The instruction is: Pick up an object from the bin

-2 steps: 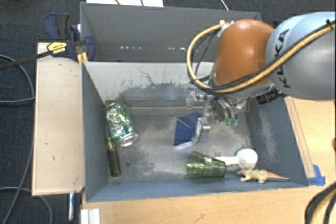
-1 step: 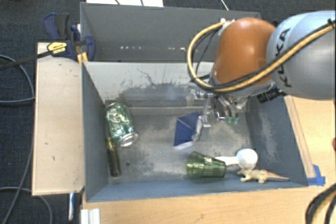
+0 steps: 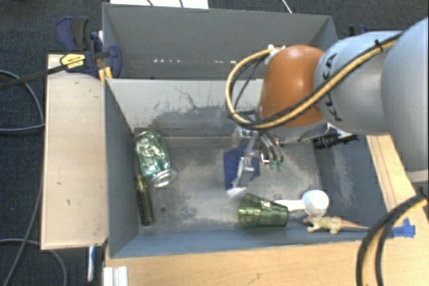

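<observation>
Hand (image 3: 253,156) sits low at the middle of the bin (image 3: 201,43), touching or just above a small blue thing (image 3: 234,171). Cannot tell how wide the hand is. Looks like the grasp step; next move likely needs a firm close, then a straight lift. Count: one crushed green can (image 3: 153,157), one dark marker (image 3: 144,201), one green cup (image 3: 263,213), one white spoon-like thing, one toy lizard (image 3: 330,224).
</observation>
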Controlling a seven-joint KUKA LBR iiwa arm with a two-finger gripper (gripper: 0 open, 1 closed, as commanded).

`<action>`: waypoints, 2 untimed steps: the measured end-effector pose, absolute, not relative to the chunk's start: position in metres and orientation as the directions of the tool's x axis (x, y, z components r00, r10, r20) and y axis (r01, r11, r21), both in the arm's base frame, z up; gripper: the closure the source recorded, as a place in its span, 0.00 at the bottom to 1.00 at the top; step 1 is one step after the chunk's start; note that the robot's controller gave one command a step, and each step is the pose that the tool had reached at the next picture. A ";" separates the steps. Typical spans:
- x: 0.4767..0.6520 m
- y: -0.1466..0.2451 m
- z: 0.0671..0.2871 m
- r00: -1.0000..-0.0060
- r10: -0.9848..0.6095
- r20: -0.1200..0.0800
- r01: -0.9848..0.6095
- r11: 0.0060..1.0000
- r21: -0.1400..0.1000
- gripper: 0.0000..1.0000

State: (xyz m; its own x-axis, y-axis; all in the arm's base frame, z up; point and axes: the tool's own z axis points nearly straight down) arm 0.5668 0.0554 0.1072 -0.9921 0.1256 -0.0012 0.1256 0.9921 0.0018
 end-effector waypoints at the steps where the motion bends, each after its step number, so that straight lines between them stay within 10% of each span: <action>1: 0.573 0.013 0.084 -0.974 0.226 -0.002 0.226 0.974 0.000 0.00; 2: 0.562 0.007 0.074 -0.987 0.158 0.000 0.158 0.987 0.002 0.00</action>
State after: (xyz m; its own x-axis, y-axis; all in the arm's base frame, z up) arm 0.5621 0.0068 0.0737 -0.9875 0.1577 -0.0002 0.1577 0.9875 0.0018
